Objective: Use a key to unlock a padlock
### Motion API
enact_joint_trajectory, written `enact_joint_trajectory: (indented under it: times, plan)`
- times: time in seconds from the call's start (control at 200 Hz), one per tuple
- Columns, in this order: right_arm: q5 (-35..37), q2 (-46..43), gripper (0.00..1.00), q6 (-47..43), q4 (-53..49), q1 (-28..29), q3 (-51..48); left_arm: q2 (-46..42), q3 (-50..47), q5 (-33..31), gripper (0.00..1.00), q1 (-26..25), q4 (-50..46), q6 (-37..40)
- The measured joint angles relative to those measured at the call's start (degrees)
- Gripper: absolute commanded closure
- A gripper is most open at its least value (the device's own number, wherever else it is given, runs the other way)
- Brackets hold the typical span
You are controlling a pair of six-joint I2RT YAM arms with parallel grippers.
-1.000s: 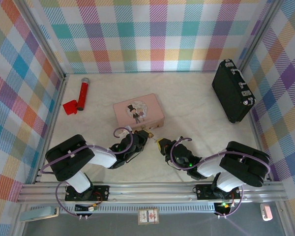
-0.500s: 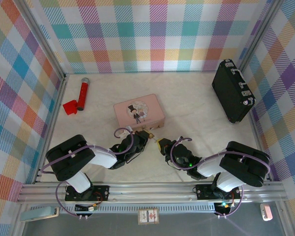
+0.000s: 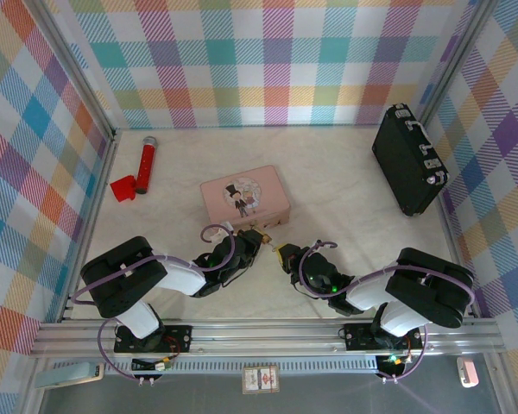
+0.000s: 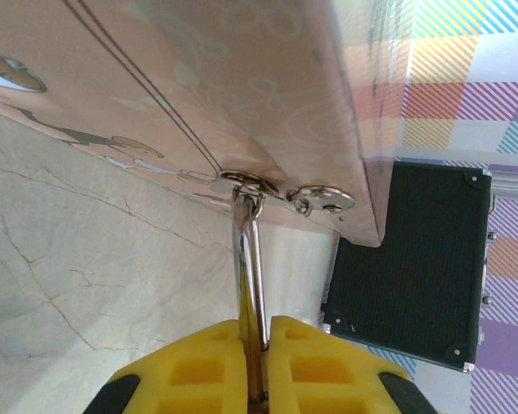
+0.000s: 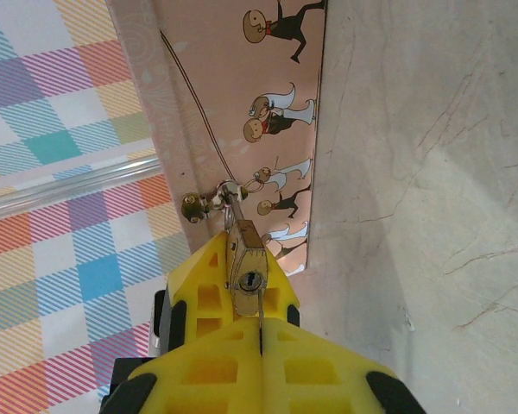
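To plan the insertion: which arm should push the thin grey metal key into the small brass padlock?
Right. The right gripper pinches the key just below the keyhole of the padlock; the left gripper clamps its silver shackle.

The pink tin box (image 3: 243, 195) is showing smooth, satin painted metal with printed figures. The small brass-coloured padlock (image 5: 248, 263) is gleaming, its silver shackle (image 4: 247, 250) shining polished. The left hand (image 4: 257, 362) is wearing matt yellow plastic pads (image 4: 198, 371). The cream desk (image 4: 86, 285) is looking matt and finely cracked, the black rectangular case (image 4: 414, 259) finely ribbed.
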Motion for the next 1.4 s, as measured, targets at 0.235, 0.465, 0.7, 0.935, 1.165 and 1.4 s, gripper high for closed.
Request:
enact_joint_trajectory:
  times: [0.235,0.465,0.7,0.935,1.165,1.4]
  plan:
    - [0.04,-1.14,1.0,-0.07,-0.17,-0.37,-0.02,-0.02,0.0,0.13,1.0,-0.04,-0.15,0.0]
    - [0.2,-3.52,1.0,-0.42,-1.64,-0.44,0.0,-0.13,0.15,0.15,1.0,-0.22,-0.39,0.0]
    - [0.22,-3.45,1.0,-0.42,-2.27,-0.66,-0.04,-0.7,0.76,0.15,1.0,-0.63,-0.48,-0.13]
    - [0.24,-3.43,1.0,-0.5,-2.25,-0.66,-0.44,-1.57,0.76,0.15,1.0,-0.68,-0.55,-0.17]
    - [0.66,-3.45,1.0,-0.9,-1.99,-0.66,-0.44,-1.57,0.74,0.13,1.0,-0.74,-0.57,-0.2]
    - [0.87,-3.85,1.0,-1.57,-2.27,-0.66,-0.44,-1.57,0.76,-0.07,0.99,-0.92,-0.57,-0.37]
